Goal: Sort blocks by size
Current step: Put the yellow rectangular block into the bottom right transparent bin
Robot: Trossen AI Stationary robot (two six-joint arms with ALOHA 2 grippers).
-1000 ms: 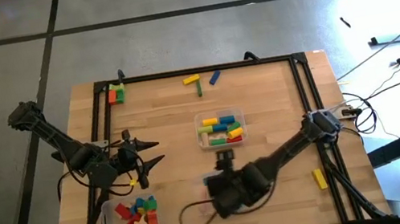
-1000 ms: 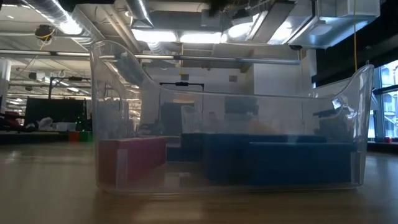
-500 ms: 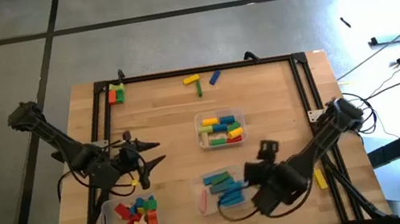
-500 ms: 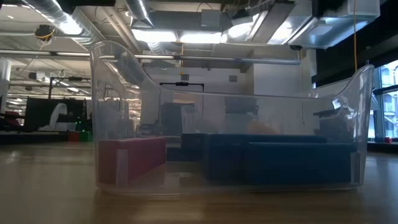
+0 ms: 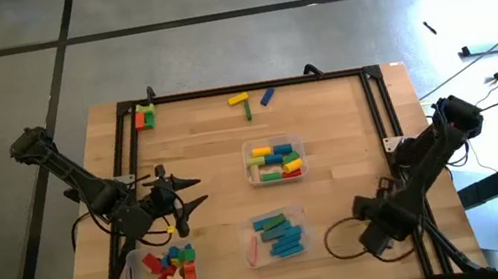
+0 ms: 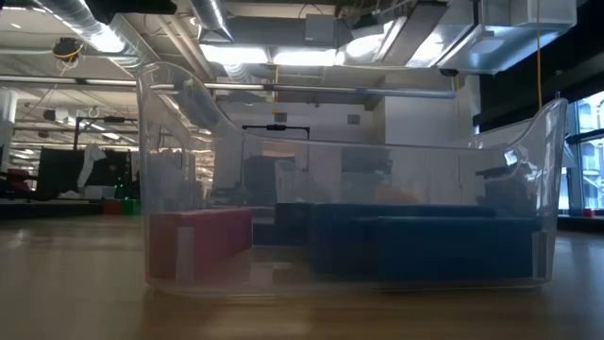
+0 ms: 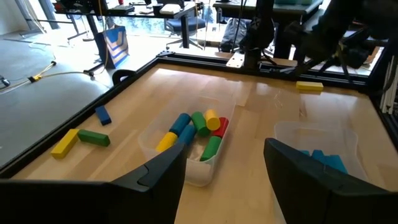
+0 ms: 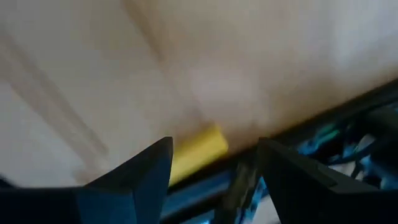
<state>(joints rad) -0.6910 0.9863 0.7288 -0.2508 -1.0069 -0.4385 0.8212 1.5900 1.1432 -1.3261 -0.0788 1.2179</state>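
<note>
My right pincer (image 5: pixel 375 238) stands open and empty above the bench (image 5: pixel 326 116), near its right rail and well right of the near tray (image 5: pixel 250 232). In my right wrist view a yellow bar (image 8: pixel 198 150) lies between the fingers' lines, against the dark rail; I cannot tell its long axis from the blurred view.

My left pincer (image 5: pixel 187 192) waits open and empty, left of the near tray and just beyond the tray of red cubes (image 5: pixel 136 278).

The near tray holds blue and green bars (image 5: pixel 279 234) with long axes running roughly across the bench, and one pink bar (image 5: pixel 252 248) pointing front to back. The middle tray (image 5: pixel 272 142), beyond the near tray, holds mixed bars (image 5: pixel 275 160), mostly lying crosswise.
</note>
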